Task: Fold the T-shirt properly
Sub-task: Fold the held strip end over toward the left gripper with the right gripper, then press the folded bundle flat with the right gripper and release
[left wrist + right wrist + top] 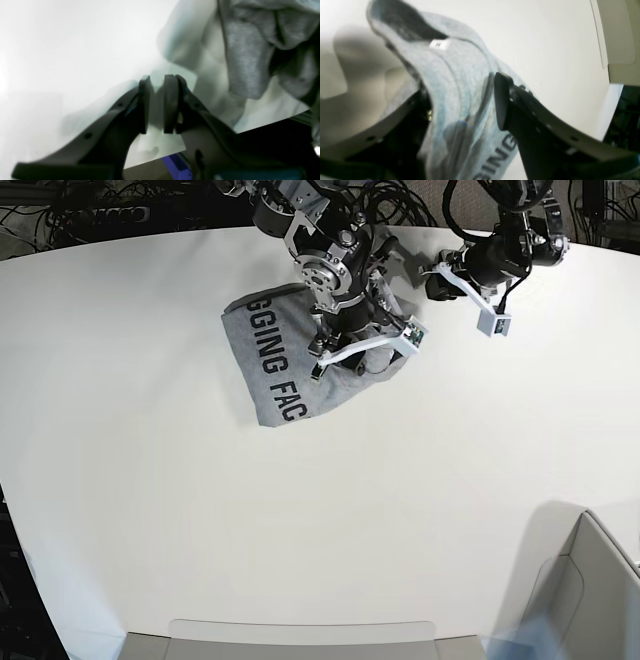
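Across the T-shirt (pixel 268 370) black capitals read "GGING FAC".

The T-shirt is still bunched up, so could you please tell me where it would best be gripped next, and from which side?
Probably at the printed edge of the T-shirt that lies flat toward the open table, coming from above on that side. There the cloth lies in a thin layer, whereas under the right pincer it is heaped in folds. The left pincer is empty beside the cloth.
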Motion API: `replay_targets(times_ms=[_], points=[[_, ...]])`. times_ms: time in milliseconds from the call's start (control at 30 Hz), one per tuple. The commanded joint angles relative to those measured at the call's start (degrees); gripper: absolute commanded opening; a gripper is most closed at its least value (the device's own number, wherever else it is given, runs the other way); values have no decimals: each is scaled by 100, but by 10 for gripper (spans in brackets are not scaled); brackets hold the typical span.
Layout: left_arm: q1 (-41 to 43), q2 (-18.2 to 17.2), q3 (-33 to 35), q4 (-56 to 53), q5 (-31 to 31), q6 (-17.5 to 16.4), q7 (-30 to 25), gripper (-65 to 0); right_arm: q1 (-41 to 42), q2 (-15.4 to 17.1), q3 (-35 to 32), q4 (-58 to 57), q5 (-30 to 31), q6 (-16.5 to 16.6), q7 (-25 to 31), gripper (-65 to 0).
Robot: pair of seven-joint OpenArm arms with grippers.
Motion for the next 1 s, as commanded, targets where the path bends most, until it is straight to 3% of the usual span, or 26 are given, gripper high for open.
replay_targets(times_ms=[0, 100, 433, 633, 833, 967], points=[[-15, -37, -5, -10, -56, -19, -72, -555, 126, -117, -63, -9, -91, -66, -174, -374], [-23, -37, -5, -195, -65, -19, -90, -555, 319, -82, -63, -149, -91, -57, -684, -373], [-32, -28, -5, -230, -92, -19, -98, -555, 363, -100, -257, -193, 6, -22, -403, -373], [-32, -37, -5, -230, -65, -19, -90, -555, 513, -117, -221, -149, 1122, -22, -473, -373], [-6, -37, -5, -230, -65, -19, -90, -555, 856, -82, -160, -149, 2555, -22, -1124, -373], [-6, -37, -5, -230, -65, -19, -90, -555, 891, -91, 315, -141, 2880, -31, -1229, -373]])
